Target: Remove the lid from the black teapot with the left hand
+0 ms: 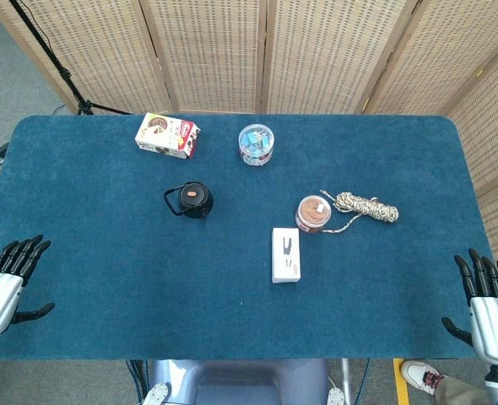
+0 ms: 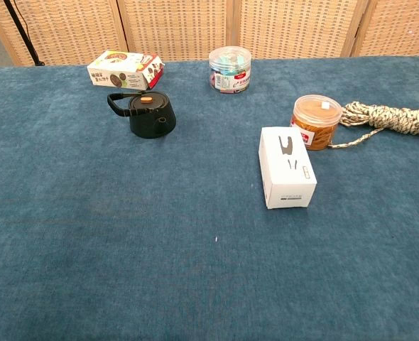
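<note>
The black teapot stands on the blue table left of centre, its handle pointing left. Its lid, with an orange knob, sits on top. My left hand hovers over the table's near-left corner, fingers spread, holding nothing, far from the teapot. At the near-right corner my right hand also has its fingers spread and holds nothing. Neither hand shows in the chest view.
A white box lies near centre. Right of it stand a brown-lidded jar and a coiled rope. A snack box and a clear tub sit at the back.
</note>
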{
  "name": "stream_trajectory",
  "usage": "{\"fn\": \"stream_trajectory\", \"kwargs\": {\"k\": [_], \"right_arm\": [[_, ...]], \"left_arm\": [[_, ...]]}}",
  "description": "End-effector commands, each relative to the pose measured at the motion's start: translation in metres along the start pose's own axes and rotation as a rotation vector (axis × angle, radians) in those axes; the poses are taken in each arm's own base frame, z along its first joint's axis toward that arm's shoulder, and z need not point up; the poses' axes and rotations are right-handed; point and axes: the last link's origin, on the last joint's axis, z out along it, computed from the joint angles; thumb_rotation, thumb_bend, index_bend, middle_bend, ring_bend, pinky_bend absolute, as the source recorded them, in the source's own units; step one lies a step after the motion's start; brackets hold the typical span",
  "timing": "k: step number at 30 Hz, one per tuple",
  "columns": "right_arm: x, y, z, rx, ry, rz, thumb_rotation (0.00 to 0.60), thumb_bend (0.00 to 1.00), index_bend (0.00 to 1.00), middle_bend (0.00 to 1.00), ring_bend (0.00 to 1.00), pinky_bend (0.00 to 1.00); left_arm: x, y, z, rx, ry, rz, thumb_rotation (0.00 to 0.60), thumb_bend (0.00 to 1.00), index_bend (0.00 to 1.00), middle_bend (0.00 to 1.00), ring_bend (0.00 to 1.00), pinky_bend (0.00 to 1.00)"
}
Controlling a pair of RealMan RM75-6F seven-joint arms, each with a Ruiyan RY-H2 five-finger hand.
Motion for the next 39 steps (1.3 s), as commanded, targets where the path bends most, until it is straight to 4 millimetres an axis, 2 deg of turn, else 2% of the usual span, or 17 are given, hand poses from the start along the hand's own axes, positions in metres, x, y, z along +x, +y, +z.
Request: {"fn": "stream_trajectory", "kwargs": {"k": [1, 12, 17, 22, 27, 32, 33, 34, 39], "right_arm": [[0.0, 0.0, 0.0, 0.0, -0.002, 0.002, 0.6, 0.0, 0.0, 0.0, 0.0, 0.0], [0.002, -0.001, -0.002, 0.003, 0.003, 0.006, 0.6, 0.0, 0.0, 0.0, 0.0, 0.0], [0.004, 0.001, -0.002, -0.006, 0.007, 0.008, 0.6, 0.0, 0.0, 0.0, 0.0, 0.0], [0.004, 0.004, 0.001, -0.027, 0.001, 0.011, 0.6, 0.0, 0.0, 0.0, 0.0, 0.0], [0.003, 0.008, 0.006, -0.062, -0.014, 0.008, 0.6, 0.0, 0.0, 0.0, 0.0, 0.0], [0.004, 0.011, 0.01, -0.081, -0.017, 0.011, 0.6, 0.0, 0.0, 0.0, 0.0, 0.0], [0.004, 0.013, 0.012, -0.091, -0.018, 0.014, 0.6, 0.0, 0.0, 0.0, 0.0, 0.0], [0.003, 0.014, 0.014, -0.096, -0.021, 0.016, 0.6, 0.0, 0.0, 0.0, 0.0, 0.0], [0.0, 0.021, 0.022, -0.12, -0.039, 0.023, 0.6, 0.0, 0.0, 0.0, 0.0, 0.0]], "left_arm": [[-0.001, 0.0, 0.0, 0.004, -0.001, 0.008, 0.6, 0.0, 0.0, 0.0, 0.0, 0.0], [-0.008, 0.005, 0.007, 0.008, -0.021, 0.038, 0.6, 0.0, 0.0, 0.0, 0.0, 0.0], [-0.009, 0.017, 0.025, -0.021, -0.043, 0.018, 0.6, 0.0, 0.0, 0.0, 0.0, 0.0], [0.005, 0.037, 0.064, -0.076, -0.02, 0.068, 0.6, 0.0, 0.0, 0.0, 0.0, 0.0], [0.018, 0.069, 0.117, -0.149, -0.006, 0.065, 0.6, 0.05, 0.02, 0.0, 0.0, 0.0], [0.024, 0.099, 0.171, -0.202, -0.027, 0.031, 0.6, 0.12, 0.25, 0.0, 0.0, 0.0], [0.027, 0.119, 0.191, -0.235, -0.025, -0.003, 0.6, 0.12, 0.27, 0.0, 0.0, 0.0], [0.026, 0.126, 0.204, -0.233, -0.037, -0.007, 0.6, 0.13, 0.29, 0.0, 0.0, 0.0], [0.026, 0.153, 0.24, -0.21, -0.085, -0.031, 0.6, 0.22, 0.34, 0.0, 0.0, 0.0]]}}
